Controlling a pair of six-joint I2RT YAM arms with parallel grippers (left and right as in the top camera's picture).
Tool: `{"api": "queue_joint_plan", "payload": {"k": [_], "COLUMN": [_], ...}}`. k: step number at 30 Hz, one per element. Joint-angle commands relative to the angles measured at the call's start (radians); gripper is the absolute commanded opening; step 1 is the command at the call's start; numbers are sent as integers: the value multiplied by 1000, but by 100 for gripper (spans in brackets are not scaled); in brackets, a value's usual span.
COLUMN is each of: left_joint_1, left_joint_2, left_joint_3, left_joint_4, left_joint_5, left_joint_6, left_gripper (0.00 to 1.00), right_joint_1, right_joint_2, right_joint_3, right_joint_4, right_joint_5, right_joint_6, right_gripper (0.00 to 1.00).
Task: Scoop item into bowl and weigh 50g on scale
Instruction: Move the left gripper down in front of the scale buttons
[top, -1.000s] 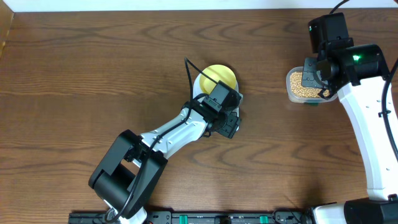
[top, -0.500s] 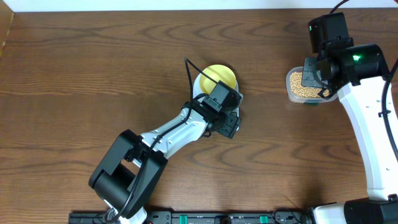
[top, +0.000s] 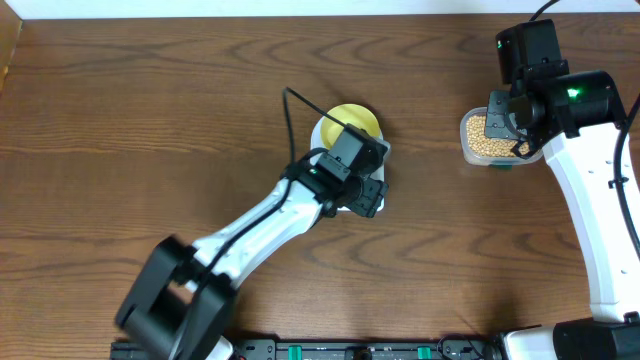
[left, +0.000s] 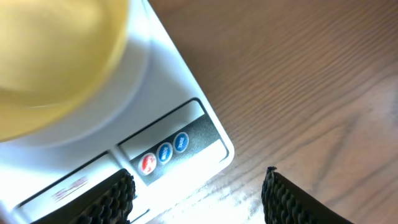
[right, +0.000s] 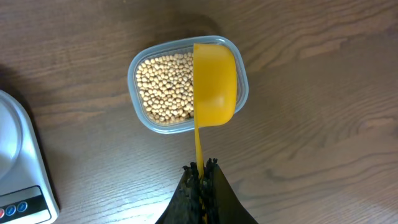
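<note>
Your bowl (top: 356, 121) sits on the scale (left: 165, 84), so whatever goes in gets weighed where it lands; no beans show in it, so I judge the weighing not yet begun. Your left gripper (left: 198, 182) rises over the scale's front edge with its jaws spread and nothing between them. The button strip (left: 164, 153) lies just ahead of the fingertips, which suggests the arm is rising from pressing a button, perhaps to switch on or zero the scale with the bowl aboard. The beans (right: 161, 87) are all in the clear tub (right: 132, 81), which stands on the tabletop (top: 150, 100) well apart from the scale, on the right arm's side. There your right gripper (right: 202, 169) has its jaws pressed together on the end of the scoop's (right: 214, 81) long handle. The cup of the scoop lies over the half of the tub farther from the scale. Pinching the far end of the handle keeps the jaws clear of the tub's rim and gives the cup reach to dip; no beans show on the cup, though you cannot tell from the wrist view which way it faces. Count what you have: one scale, one bowl, one tub, one scoop, three buttons (one red, two blue), two arms, and beans too many to number.
</note>
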Motion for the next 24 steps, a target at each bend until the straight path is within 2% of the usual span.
{"api": "queue_joint_plan", "payload": {"k": [1,4,9,13,24], "left_joint_1": [0,0,5,29,76], "left_joint_2": [-84,-148,-225,-267,-434], "left_joint_3": [3,3,13,43,80], "left_joint_4": [-36,-92,-251,-391,-436], "left_joint_5": [-40,-71,-234,-241,-237], "left_joint_6": [-6,-10,-9,-10,-11], "left_gripper": [68,68,68,68,68], "right_joint_1": [-4,-4,-4,-4,-4], "right_joint_2": [6,5,5,5,5], "right_joint_3": [10,10,10,10,10], "right_joint_4": [1,-3,-4,-5,-17], "right_joint_5": [12,12,12,12,85], "right_joint_6": [13,13,13,9,11], "right_gripper": [1,1,1,1,1]}}
